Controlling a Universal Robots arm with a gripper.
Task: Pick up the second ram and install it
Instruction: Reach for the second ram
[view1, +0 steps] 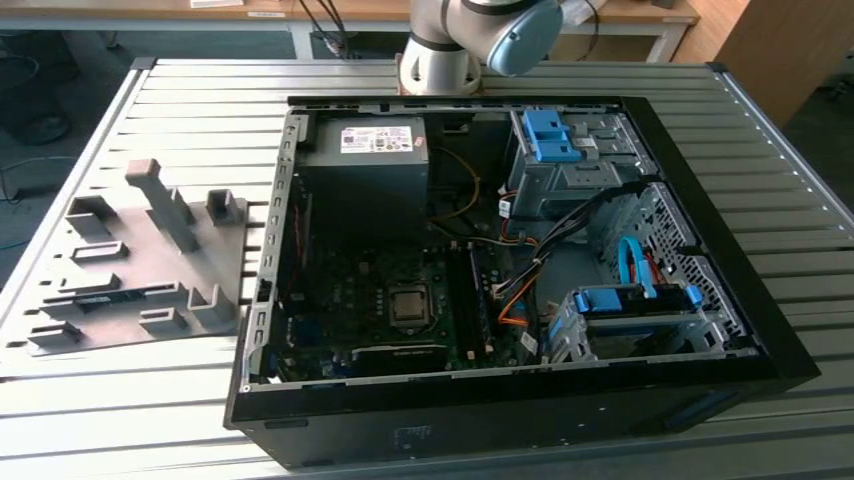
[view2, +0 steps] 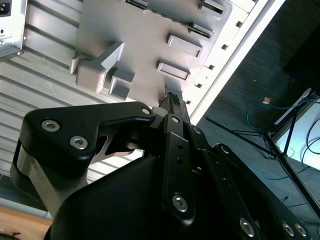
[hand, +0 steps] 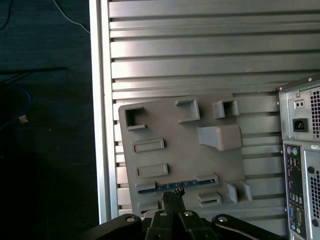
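A grey holder (hand: 165, 125) lies flat on the slatted table (hand: 200, 50), beside an open computer case (view1: 400, 440). The second ram (hand: 175, 186), a thin dark strip, stands on edge in the holder's long slot, along the holder's edge nearest your tool (hand: 172, 197). The tool hangs above that slot, apart from the holder, its fingertips pressed together on nothing. Spread them wider than the board is thick. Stay centred over the stick's middle and square to the slot. Grip the flat faces, not the slot walls.

The second ram (hand: 195, 183), a thin blue-green stick, stands on edge in the gray holder (hand: 165, 145).
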